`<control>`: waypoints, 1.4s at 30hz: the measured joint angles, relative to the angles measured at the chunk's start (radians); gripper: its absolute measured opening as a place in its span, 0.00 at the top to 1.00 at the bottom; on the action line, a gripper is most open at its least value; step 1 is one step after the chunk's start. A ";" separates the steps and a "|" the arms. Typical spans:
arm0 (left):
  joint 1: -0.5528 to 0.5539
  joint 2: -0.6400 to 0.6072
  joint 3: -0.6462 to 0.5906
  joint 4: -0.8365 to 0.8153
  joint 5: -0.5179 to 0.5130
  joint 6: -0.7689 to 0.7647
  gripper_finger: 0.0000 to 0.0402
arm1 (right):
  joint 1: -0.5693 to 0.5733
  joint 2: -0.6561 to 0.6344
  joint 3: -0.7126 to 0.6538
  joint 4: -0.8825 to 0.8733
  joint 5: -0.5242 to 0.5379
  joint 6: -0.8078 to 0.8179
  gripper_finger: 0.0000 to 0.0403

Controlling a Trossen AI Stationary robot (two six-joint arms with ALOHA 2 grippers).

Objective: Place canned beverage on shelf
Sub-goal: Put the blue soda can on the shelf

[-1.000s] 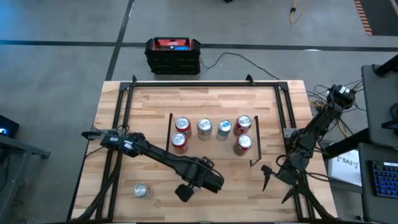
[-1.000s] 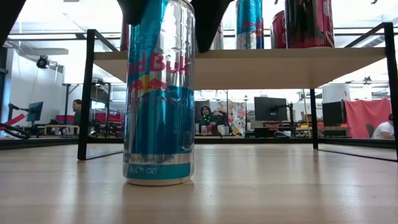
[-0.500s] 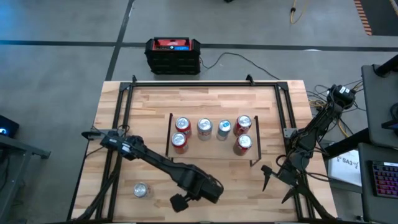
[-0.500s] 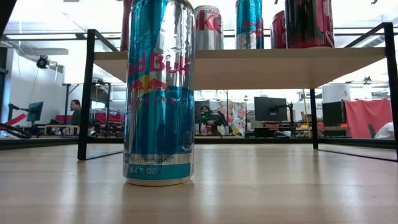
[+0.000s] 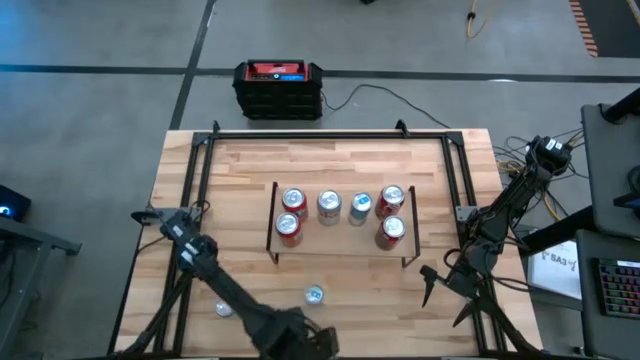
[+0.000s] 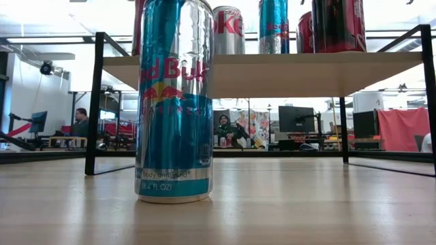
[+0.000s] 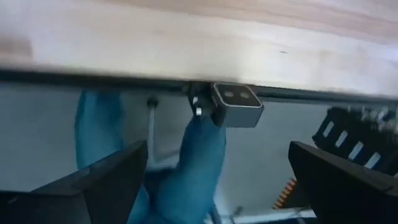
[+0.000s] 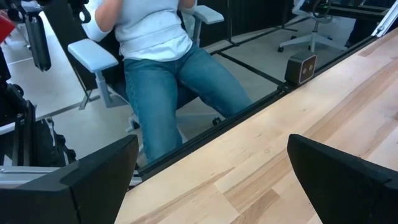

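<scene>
- Near the table's front edge, the left gripper (image 7: 214, 186) points out past the rim, fingers spread wide and empty; a second ago it hung over the blue can (image 5: 314, 294).
- That can now stands uncovered on the tabletop (image 5: 240, 170), just in front of the shelf (image 5: 340, 250), not on it.
- Six cans already sit on the shelf.
- At the table's right edge, the right gripper (image 5: 432, 283) waits, wide open, unmoved.
- Judging by this, the can is yet to be shelved.

Blue-and-silver can (image 6: 174, 102) with red lettering; light-wood shelf (image 6: 286, 68), black legs.
</scene>
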 joint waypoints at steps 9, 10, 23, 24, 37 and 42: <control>-0.084 0.002 -0.016 0.092 -0.372 0.193 0.07 | 0.000 0.000 0.000 0.000 0.000 0.000 0.01; -0.089 0.002 -0.024 0.094 -0.434 0.192 0.07 | 0.000 0.000 0.000 0.000 0.000 0.000 0.01; -0.093 0.004 -0.179 0.027 -0.605 0.262 0.07 | 0.000 0.000 0.000 0.000 0.000 -0.001 0.01; -0.094 0.004 -0.194 0.028 -0.615 0.269 0.07 | 0.000 0.000 0.000 0.000 0.000 0.000 0.01; -0.094 0.004 -0.136 -0.065 -0.580 0.555 0.07 | 0.000 0.000 0.000 0.000 0.000 -0.001 0.01; -0.096 0.004 -0.045 -0.128 -0.582 0.579 0.07 | 0.000 0.000 0.000 0.000 0.000 -0.001 0.01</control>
